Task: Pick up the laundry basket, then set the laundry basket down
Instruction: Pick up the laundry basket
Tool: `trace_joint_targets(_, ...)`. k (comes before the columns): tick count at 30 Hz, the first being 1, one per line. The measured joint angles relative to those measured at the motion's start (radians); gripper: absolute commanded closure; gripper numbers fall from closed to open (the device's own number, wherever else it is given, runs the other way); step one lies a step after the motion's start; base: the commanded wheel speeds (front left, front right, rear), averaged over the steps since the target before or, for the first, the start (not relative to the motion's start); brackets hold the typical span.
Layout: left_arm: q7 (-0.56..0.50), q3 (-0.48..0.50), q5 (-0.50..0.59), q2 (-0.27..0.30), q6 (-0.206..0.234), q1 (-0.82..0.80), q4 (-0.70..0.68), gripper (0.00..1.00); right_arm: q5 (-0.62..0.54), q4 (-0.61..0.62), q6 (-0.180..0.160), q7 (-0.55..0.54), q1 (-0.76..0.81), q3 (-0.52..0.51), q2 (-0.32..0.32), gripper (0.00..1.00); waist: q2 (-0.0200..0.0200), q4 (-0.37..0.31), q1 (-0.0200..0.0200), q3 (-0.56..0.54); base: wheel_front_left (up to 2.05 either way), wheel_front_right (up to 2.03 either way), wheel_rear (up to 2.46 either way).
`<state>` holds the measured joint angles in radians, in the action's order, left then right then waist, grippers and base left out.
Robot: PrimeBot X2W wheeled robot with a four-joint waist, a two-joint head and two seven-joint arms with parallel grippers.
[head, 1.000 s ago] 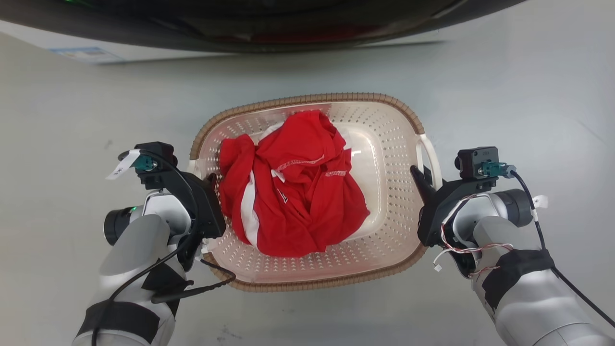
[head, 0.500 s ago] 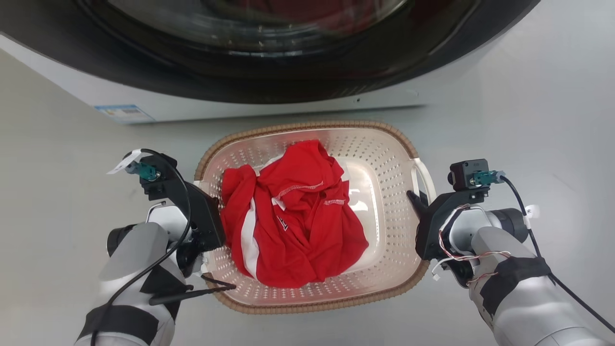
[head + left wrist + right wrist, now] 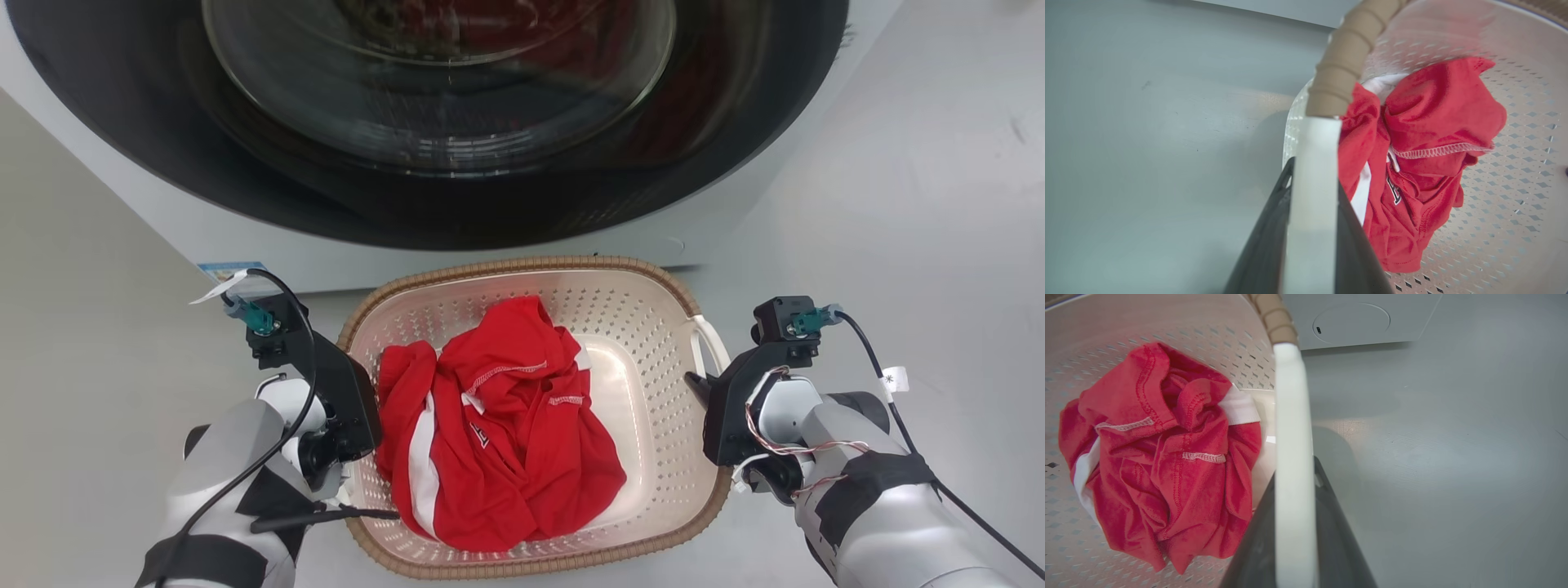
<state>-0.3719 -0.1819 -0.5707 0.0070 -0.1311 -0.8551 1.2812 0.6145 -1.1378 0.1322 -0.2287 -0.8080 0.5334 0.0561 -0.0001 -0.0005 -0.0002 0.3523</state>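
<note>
The laundry basket (image 3: pixel 522 266) sits at 6 o'clock in the head view, over the grey floor (image 3: pixel 898 204) and just in front of the front-loading washing machine (image 3: pixel 245 237), which fills the view from 10 to 2 o'clock. It is held from both short ends so that it stays level and its load does not slide. At the basket's 9 o'clock, the left gripper (image 3: pixel 1312 179) has its two dark fingers pressed against either face of the white left handle (image 3: pixel 1314 151). At 3 o'clock the right gripper (image 3: pixel 1294 473) is clamped the same way on the white right handle (image 3: pixel 1289 408). Taking both handles at once shares the weight and stops the shallow tub from tipping toward either arm. In both wrist views the basket casts a soft shadow on the floor beside it, which suggests that it is raised rather than resting, though the gap beneath it is hidden. A crumpled red garment (image 3: pixel 498 433) with white trim lies in the basket toward 8 o'clock, leaving bare perforated plastic toward 3 o'clock. Whether the bundle is one piece or several cannot be told. Counted: one basket, two handles, two grippers each on its own handle, one red bundle and one washing machine with its round glass door (image 3: pixel 441 73).
</note>
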Motion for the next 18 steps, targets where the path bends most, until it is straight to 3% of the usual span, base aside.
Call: trace_joint_targets(18,-0.137,-0.005,-0.052,0.008,0.008,0.048,0.013,1.0,0.123,-0.017,0.0,-0.187,0.034,0.028,0.0,1.0,0.0,-0.014,-0.0001,-0.175,0.0,0.0,0.0)
